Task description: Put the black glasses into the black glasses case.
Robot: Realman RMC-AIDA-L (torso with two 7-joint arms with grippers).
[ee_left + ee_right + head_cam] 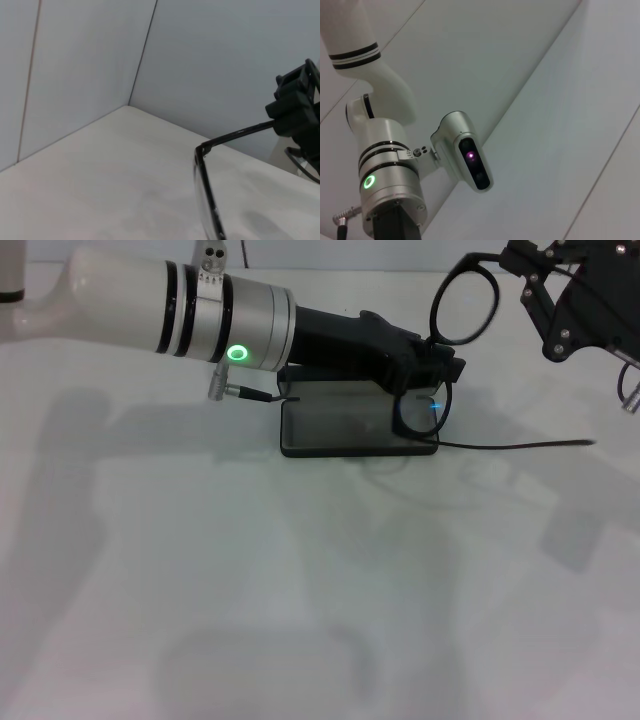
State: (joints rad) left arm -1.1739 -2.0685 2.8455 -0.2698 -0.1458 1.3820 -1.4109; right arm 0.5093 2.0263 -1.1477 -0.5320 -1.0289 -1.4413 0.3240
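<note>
The black glasses case (335, 428) lies open on the white table in the head view, grey lining up. The black glasses (465, 305) hang tilted above the case's right end: one round lens is up by my right gripper, the other lens (420, 412) is low over the case, and one temple arm (520, 445) stretches right above the table. My right gripper (525, 270) at the top right is shut on the other temple arm. The left wrist view shows that grip (292, 107) and the frame (206, 190). My left gripper (435, 365) reaches over the case and touches the glasses' middle.
My left arm (200, 310), white with a green ring light, spans the table's back left; it also shows in the right wrist view (385, 180). A cable plug (235, 392) sticks out beneath it. Grey walls stand behind the table (100, 165).
</note>
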